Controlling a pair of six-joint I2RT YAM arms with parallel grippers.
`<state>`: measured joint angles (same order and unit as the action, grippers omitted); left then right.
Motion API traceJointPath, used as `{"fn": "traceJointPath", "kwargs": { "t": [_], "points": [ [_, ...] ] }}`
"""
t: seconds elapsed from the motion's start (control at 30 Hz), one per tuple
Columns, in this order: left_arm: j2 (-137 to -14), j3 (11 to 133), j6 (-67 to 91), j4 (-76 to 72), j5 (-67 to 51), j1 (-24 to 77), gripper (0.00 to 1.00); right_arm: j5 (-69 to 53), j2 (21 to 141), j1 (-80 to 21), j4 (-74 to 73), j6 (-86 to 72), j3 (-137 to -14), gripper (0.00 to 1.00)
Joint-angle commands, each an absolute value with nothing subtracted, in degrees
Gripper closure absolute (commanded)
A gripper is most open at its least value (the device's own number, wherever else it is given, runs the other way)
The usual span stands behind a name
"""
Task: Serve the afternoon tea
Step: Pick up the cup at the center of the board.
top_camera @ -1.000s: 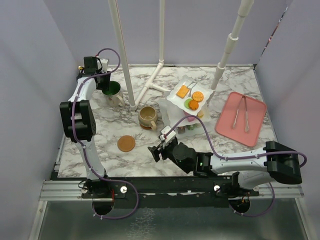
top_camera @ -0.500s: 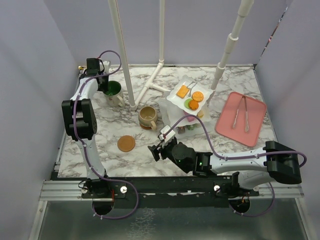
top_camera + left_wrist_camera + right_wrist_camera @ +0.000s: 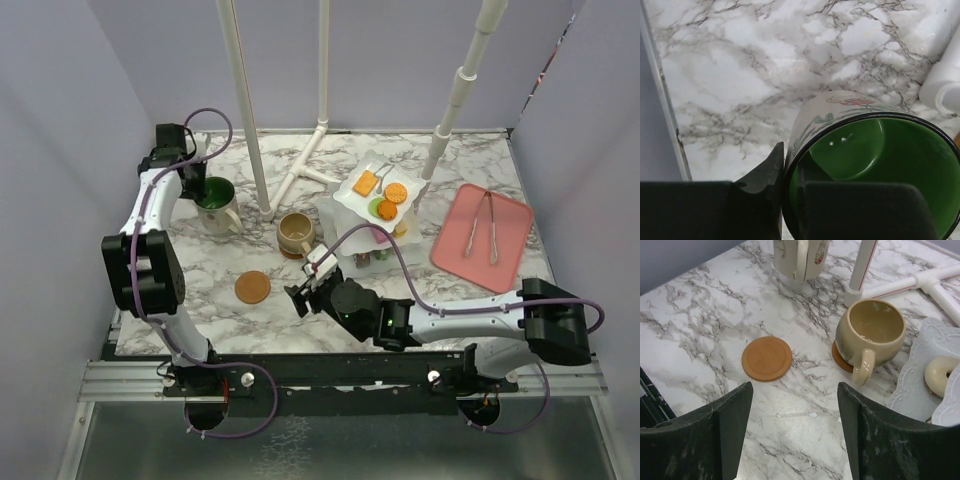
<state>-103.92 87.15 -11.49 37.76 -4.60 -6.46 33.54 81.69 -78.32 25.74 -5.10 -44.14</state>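
Closing on the rim of the green-lined mug [image 3: 865, 145], one finger inside and one outside, the left hand [image 3: 787, 170] has just gripped it at the far left of the counter [image 3: 740, 75] and drawn it slightly nearer, so the carry seems begun. The bare coaster [image 3: 767, 358] lies well apart from it, with the right hand [image 3: 795, 395] hovering open just beside. The beige mug [image 3: 872, 332] already sits on its own coaster, and a white pipe upright [image 3: 245, 110] stands close beside the gripped mug.

White-grey marble table [image 3: 270, 325], pale lilac walls [image 3: 60, 100] on three sides, white plastic pipes [image 3: 323, 60] rising at back, metal rail [image 3: 130, 378] along near edge.
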Motion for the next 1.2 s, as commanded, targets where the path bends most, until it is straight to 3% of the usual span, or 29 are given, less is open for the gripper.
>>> {"fn": "traceJointPath", "kwargs": {
  "t": [0.0,0.3,0.7,0.8,0.93,1.17],
  "points": [
    [-89.81,84.76,-9.85,43.13,-10.18,-9.83,1.00,31.83,85.53,-78.84,22.77,-2.65,-50.62,0.26],
    [-73.25,73.89,-10.21,49.09,-14.40,-10.93,1.00,23.32,96.95,-78.11,9.06,-0.53,-70.80,0.16],
    [-67.18,70.92,-10.99,52.79,-17.89,-10.71,1.00,12.16,112.13,-73.57,-15.28,-1.49,-93.82,0.14],
    [-66.99,70.69,-10.41,52.86,-18.46,-10.27,1.00,12.53,114.21,-73.22,-17.20,-1.43,-96.88,0.18],
    [-66.63,69.79,-8.86,52.81,-18.74,-8.33,1.00,14.01,115.78,-73.18,-16.15,-0.57,-98.69,0.35],
    [-65.62,68.03,-6.62,51.62,-16.69,-2.75,1.00,15.82,118.55,-72.82,-16.24,-0.53,-101.33,0.47]
  ]
}}
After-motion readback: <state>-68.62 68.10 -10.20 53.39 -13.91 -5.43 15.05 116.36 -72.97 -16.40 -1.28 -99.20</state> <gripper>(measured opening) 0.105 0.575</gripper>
